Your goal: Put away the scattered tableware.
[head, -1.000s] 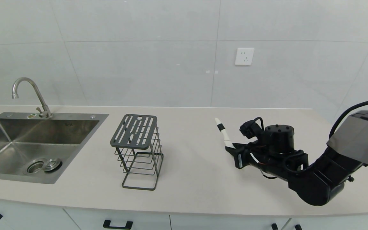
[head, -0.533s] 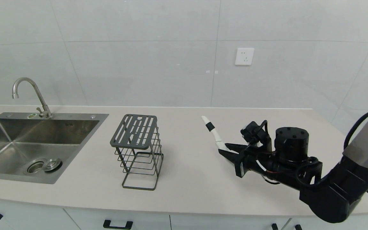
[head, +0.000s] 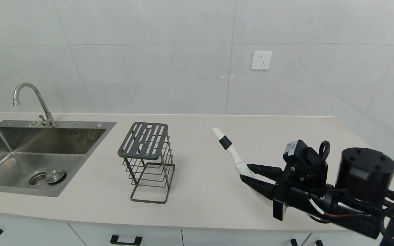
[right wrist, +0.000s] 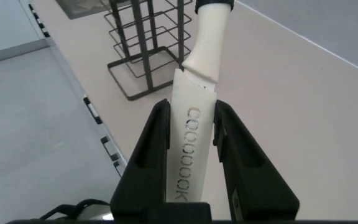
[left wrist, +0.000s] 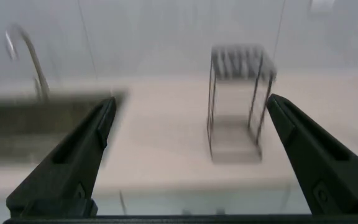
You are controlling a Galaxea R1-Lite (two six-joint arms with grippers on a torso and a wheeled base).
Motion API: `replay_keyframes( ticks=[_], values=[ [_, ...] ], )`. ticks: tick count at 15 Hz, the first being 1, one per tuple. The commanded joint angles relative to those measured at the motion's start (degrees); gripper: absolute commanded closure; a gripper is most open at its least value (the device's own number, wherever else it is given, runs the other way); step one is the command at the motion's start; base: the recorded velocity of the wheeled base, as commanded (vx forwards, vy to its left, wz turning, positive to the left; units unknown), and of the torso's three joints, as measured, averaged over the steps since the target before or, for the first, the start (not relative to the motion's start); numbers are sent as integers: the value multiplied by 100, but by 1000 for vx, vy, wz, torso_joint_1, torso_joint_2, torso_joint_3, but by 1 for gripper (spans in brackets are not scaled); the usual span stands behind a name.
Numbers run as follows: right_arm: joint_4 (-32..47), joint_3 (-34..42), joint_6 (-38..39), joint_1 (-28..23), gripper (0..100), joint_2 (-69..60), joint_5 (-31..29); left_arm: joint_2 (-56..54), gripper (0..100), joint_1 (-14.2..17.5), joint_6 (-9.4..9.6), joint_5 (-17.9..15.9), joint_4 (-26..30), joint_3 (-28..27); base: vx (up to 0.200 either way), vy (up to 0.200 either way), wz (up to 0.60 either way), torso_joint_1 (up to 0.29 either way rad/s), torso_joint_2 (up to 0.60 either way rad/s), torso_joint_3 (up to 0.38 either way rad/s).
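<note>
Transfer step: right claw [head: 245, 172] clamps the white knife [head: 231, 152] by its blade above the table [head: 204, 184], 3 o'clock of the wire rack [head: 147, 160], left claw [left wrist: 190, 102] apart; next likely needs aligning the blade with a top slot.

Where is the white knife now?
In the head view, the white knife is on the right, clamped in the right gripper, right of the wire rack.

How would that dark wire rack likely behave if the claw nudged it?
The wire rack is open thin wire, so probably light and apt to slide on the smooth countertop. Standing tall on a small base, it might tip if pushed high.
</note>
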State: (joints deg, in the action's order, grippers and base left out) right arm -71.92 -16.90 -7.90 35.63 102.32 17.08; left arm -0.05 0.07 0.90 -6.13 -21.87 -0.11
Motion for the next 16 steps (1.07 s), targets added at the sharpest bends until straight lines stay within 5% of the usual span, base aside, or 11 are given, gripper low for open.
replay_keyframes(
  ticks=[1,4,7,10,13,16],
  values=[
    [-50,248,-80,67,100,-238,182,5,0,-7,-389,-275,25,-103,0,0,0,0,0,0],
    [-129,310,-124,75,100,-256,384,304,0,-130,-1004,-1004,1080,-929,0,0,0,0,0,0],
    [-568,477,-115,75,100,-256,850,1095,0,-825,-1496,-1364,1264,-1466,0,0,0,0,0,0],
    [-718,424,-98,190,100,-274,1272,2141,0,-1818,-1488,-1619,798,-1738,0,0,0,0,0,0],
    [-718,257,-54,453,100,-353,1289,3257,0,-1950,-1488,-2533,-63,-1712,0,0,0,0,0,0],
    [-718,-59,43,471,100,-344,1289,4531,0,-1958,-1514,-2876,-1039,-1668,0,0,0,0,0,0]
  ],
)
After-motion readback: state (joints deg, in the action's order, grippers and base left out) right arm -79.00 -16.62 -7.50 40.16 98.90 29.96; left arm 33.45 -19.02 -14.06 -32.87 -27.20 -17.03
